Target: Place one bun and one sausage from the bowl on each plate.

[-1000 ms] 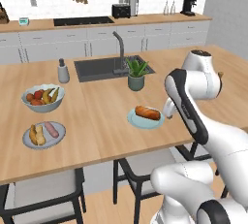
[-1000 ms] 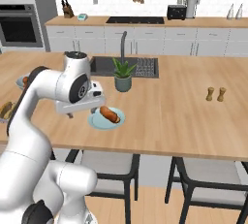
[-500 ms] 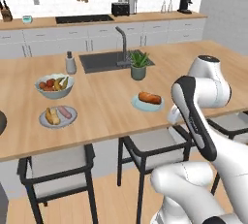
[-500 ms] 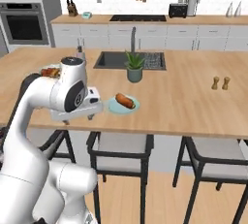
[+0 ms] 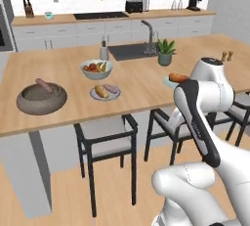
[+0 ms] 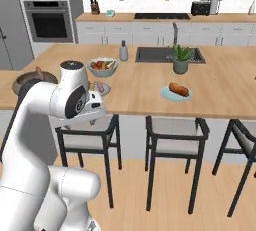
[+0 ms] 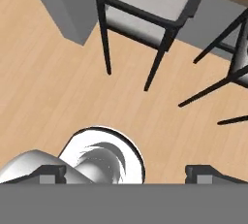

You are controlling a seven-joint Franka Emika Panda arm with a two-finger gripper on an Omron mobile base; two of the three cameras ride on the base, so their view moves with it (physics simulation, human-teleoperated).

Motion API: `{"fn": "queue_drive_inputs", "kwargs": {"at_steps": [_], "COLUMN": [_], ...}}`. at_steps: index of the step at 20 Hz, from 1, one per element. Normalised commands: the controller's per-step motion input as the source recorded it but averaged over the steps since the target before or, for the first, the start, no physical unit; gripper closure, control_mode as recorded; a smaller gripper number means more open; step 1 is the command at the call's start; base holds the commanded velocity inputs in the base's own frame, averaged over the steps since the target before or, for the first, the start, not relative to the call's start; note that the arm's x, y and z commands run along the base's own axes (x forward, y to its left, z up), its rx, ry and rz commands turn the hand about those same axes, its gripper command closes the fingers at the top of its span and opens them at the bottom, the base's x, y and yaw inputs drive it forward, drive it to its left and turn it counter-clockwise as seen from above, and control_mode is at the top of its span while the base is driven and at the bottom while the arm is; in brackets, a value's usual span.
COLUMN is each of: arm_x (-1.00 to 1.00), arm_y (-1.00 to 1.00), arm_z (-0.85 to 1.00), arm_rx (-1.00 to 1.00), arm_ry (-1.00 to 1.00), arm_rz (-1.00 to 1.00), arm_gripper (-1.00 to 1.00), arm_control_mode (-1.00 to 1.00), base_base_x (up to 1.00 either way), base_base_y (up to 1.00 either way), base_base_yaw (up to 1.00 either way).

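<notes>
hand: fingers spread wide, holding nothing, bottom of hand view, over wood floor
bowl: left of frame on counter, one sausage inside
near plate: centre, bun plus sausage
far plate: right of centre, orange bun

No text, label, brand or number is readable anywhere

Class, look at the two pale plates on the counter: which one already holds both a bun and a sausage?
The plate beside the fruit bowl; the other plate, near the plant, carries just one piece.
</notes>
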Motion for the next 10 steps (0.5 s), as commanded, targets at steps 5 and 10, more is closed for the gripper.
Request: {"fn": "queue_drive_inputs", "kwargs": {"at_steps": [5,10], "arm_x": [0.00,0.00], "arm_y": [0.00,0.00], "arm_z": [0.00,0.00], "arm_rx": [0.00,0.00], "arm_ry": [0.00,0.00], "arm_rz": [0.00,0.00], "arm_gripper": [-1.00,-1.00], "arm_control_mode": [1.00,1.00], "base_base_x": [-0.03,0.09], "base_base_y": [1.00,1.00], "base_base_yaw": [0.01,-0.05]}}
